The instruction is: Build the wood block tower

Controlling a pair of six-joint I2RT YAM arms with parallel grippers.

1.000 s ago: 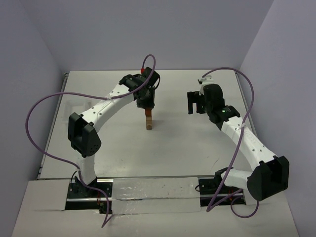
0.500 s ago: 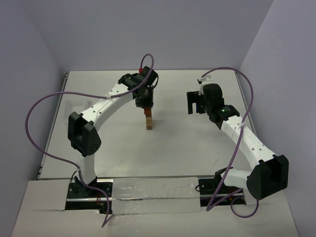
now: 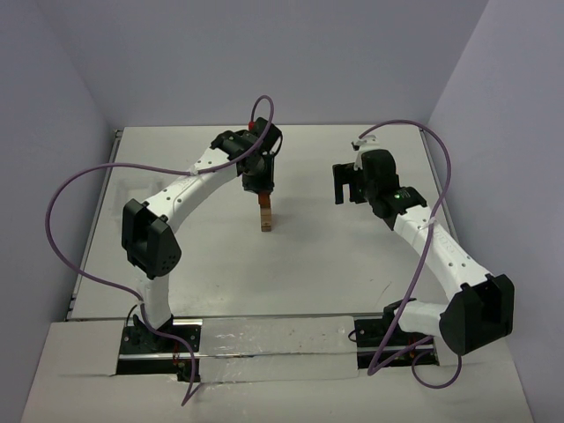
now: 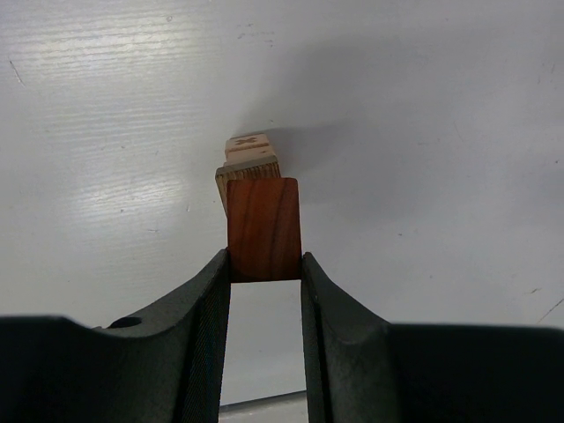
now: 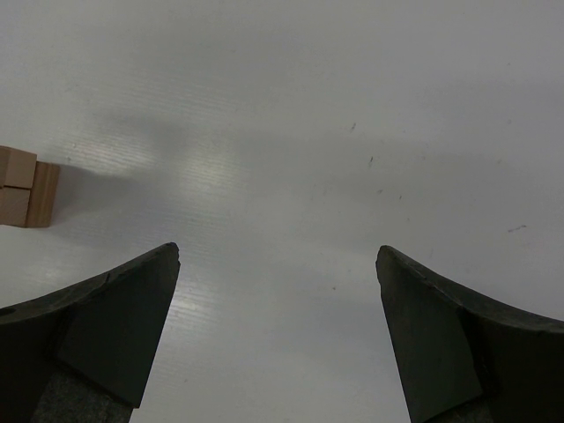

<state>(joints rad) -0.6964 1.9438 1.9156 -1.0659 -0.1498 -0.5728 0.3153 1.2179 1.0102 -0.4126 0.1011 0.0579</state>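
The tower (image 3: 265, 218) is a slim column of tan wood blocks near the table's middle. My left gripper (image 3: 262, 196) hangs straight over it, shut on a reddish-brown wood block (image 4: 264, 229) pinched between both fingertips. In the left wrist view my left gripper (image 4: 265, 264) holds that block directly above the tan blocks (image 4: 248, 160) of the column; whether it rests on them I cannot tell. My right gripper (image 3: 345, 185) stands open to the right of the tower, well apart from it. In the right wrist view the right gripper (image 5: 278, 257) holds nothing, and the tower's tan blocks (image 5: 22, 187) show at the left edge.
The white table (image 3: 335, 256) is walled by pale panels at the back and both sides. Purple cables (image 3: 66, 189) loop off both arms. A shiny strip (image 3: 264, 339) runs between the arm bases at the near edge.
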